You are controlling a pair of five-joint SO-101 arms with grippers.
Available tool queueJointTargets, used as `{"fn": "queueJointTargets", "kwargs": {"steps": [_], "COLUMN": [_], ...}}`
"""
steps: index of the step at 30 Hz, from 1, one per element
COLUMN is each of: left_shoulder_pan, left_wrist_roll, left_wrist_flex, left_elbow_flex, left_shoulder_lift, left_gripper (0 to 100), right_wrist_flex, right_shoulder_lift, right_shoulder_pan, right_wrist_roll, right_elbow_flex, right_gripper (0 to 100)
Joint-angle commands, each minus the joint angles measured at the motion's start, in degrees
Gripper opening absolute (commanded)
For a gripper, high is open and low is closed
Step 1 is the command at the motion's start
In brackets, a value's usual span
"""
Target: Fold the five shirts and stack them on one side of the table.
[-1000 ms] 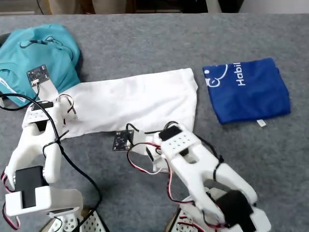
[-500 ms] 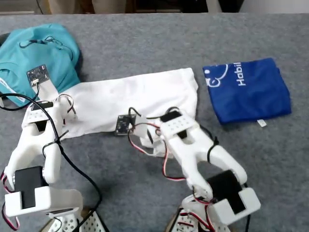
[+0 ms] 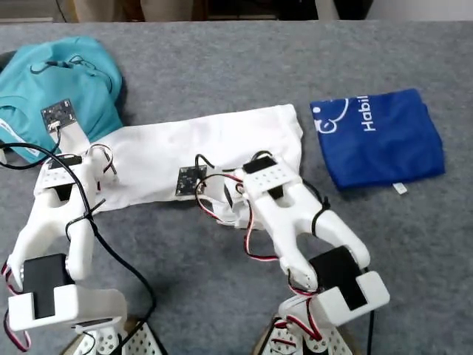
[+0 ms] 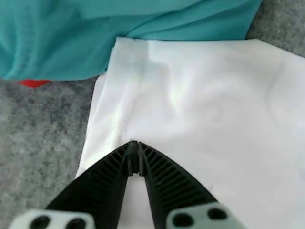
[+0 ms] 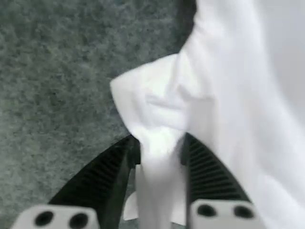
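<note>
A white shirt [image 3: 214, 144] lies spread across the middle of the grey table. At its left end my left gripper [image 3: 96, 174] is shut on the fabric; in the left wrist view the jaws [image 4: 133, 157] press together on the white shirt [image 4: 214, 119] near its hem. My right gripper [image 3: 228, 203] is at the shirt's near edge. There the right wrist view shows the gripper [image 5: 159, 148] closing on a bunched fold of the white shirt [image 5: 248, 95]. A crumpled teal shirt [image 3: 66, 74] lies at the far left. A folded blue shirt [image 3: 380, 137] lies at the right.
The teal shirt [image 4: 71, 38] touches the white shirt's left end, and a small red patch [image 4: 33, 83] shows at its edge. Bare grey table [image 3: 222, 66] stretches behind the white shirt. Both arm bases stand at the near edge.
My right arm has moved away from the near edge toward the shirt's middle, and its gripper is now closing on the white fabric. The left arm has stayed still.
</note>
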Motion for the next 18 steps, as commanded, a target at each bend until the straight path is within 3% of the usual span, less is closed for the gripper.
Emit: {"fn": "queueJointTargets", "kwargs": {"steps": [1, 9, 18], "left_shoulder_pan": [-0.3, -0.4, -0.5], "left_wrist_roll": [0.4, 0.4, 0.4], "left_wrist_flex": [-0.6, -0.6, -0.6], "left_elbow_flex": [-2.1, -2.1, -2.1], "left_shoulder_lift": [-0.2, -0.3, -0.3], "left_gripper": [2, 2, 2], "right_wrist_flex": [1.7, 6.2, 21.4], "right_shoulder_lift": [0.6, 0.6, 7.4], "right_shoulder_pan": [0.0, 0.3, 5.8], "right_wrist_roll": [1.0, 0.8, 1.1], "right_elbow_flex": [-0.2, -4.1, -32.2], "right_gripper": [0.0, 0.1, 0.1]}}
